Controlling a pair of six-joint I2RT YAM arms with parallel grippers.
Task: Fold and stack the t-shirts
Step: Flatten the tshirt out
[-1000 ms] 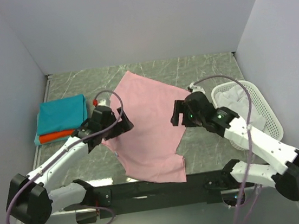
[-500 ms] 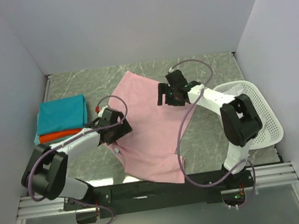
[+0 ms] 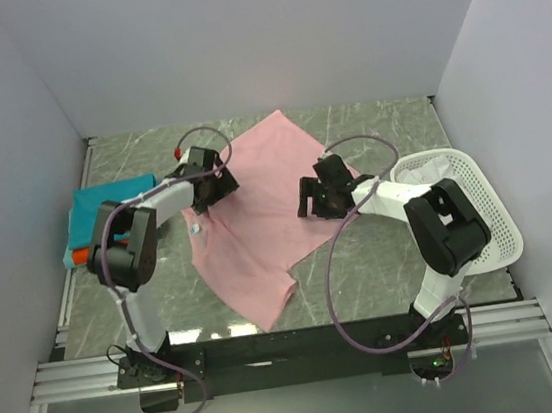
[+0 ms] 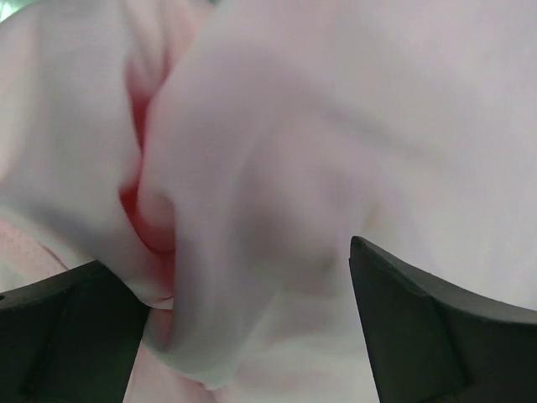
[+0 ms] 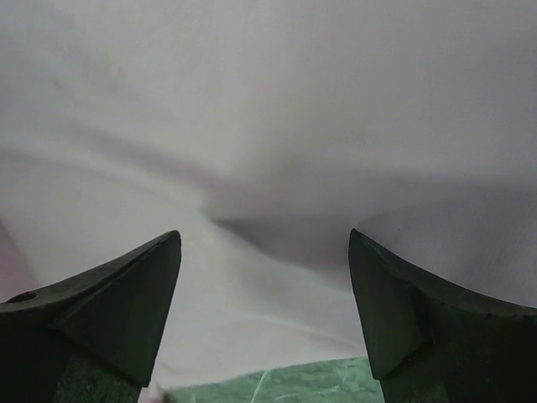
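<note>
Shifted since a second ago: both arms, the left now reaching farther; pink shirt (image 3: 260, 239), lying long from far to near. Left gripper (image 3: 208, 185) and right gripper (image 3: 317, 196) sit at its left and right edges, jaws wide apart over cloth. Teal shirt (image 3: 115, 206) lies folded on orange-red shirt (image 3: 79, 257) at left; basket (image 3: 496, 230) at right, contents hidden by arm.

Pink t-shirt (image 3: 260, 239) spread rumpled; teal shirt (image 3: 87, 209) folded atop orange-red shirt (image 3: 79, 257).
</note>
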